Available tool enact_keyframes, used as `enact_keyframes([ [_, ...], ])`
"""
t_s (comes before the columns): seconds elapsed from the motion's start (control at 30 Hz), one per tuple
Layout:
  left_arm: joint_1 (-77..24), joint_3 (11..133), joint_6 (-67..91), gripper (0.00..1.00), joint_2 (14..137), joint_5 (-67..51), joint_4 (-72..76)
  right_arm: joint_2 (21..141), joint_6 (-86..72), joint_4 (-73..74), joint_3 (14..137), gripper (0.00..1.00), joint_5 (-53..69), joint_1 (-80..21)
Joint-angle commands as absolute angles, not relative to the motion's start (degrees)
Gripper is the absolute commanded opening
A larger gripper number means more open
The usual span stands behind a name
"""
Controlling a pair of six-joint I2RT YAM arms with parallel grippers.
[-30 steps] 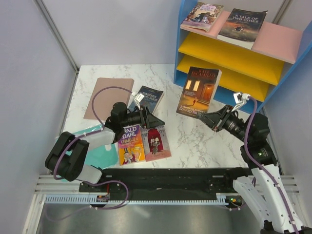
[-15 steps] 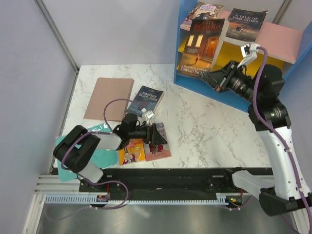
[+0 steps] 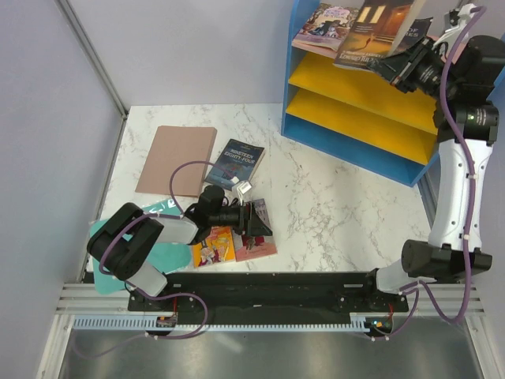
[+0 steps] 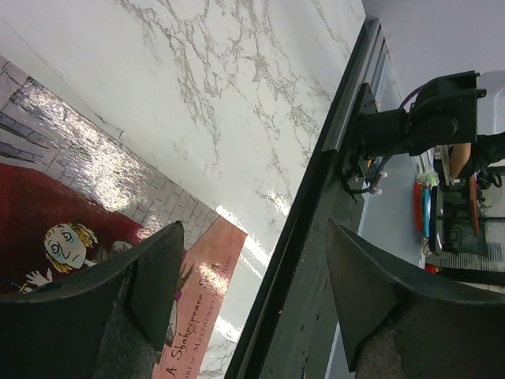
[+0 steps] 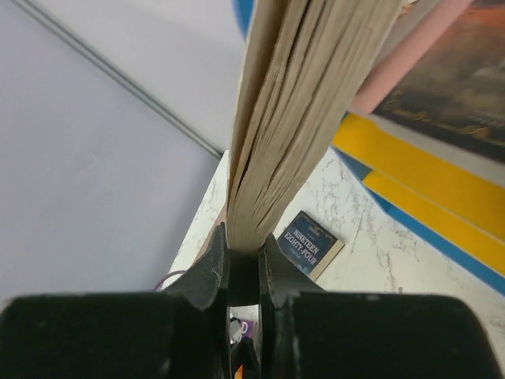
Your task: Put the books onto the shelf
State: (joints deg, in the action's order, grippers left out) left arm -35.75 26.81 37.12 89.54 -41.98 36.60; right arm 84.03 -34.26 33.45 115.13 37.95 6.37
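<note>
White marbled desk point(image 3: 331, 197), boxed in by plain pale walls, with a black rail along its near edge. At the far right stands the shelf point(image 3: 355, 146), blue-framed, its two yellow boards bare and its pink top board carrying a pale illustrated book point(image 3: 325, 24).

The right fingers point(image 3: 398, 67) are raised to the top board and clamped on the brown-orange book point(image 3: 375, 28), pinching its lower edge; the right wrist view shows the page block point(image 5: 300, 103) standing out from between the closed-in fingers point(image 5: 245, 253). This book is held tilted over the top board, partly covering A Tale of Two Cities point(image 5: 458, 87).

The left fingers point(image 3: 256, 223) are spread wide and hold nothing. They sit low over the middle of the pink-red book point(image 4: 79, 237), which lies flat on the desk; contact cannot be made out. Beside it lies the Roald Dahl book point(image 3: 211, 246), farther back Nineteen Eighty-Four point(image 3: 239, 162), a brownish-pink board point(image 3: 177, 158), and a teal sheet point(image 3: 170, 253) at the left.
</note>
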Motion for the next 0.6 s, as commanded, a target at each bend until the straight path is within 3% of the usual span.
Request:
enact_keyframes([
  [0.0, -35.9, 26.8, 34.5, 0.79, 90.8, -41.2, 39.3, 87.3, -38.5, 28.9, 121.8, 0.00, 47.9, 11.3],
  [0.57, -36.0, 26.6, 34.8, 0.79, 91.1, -40.3, 39.3, 97.8, -58.2, 8.4, 124.3, 0.00, 54.6, 18.5],
])
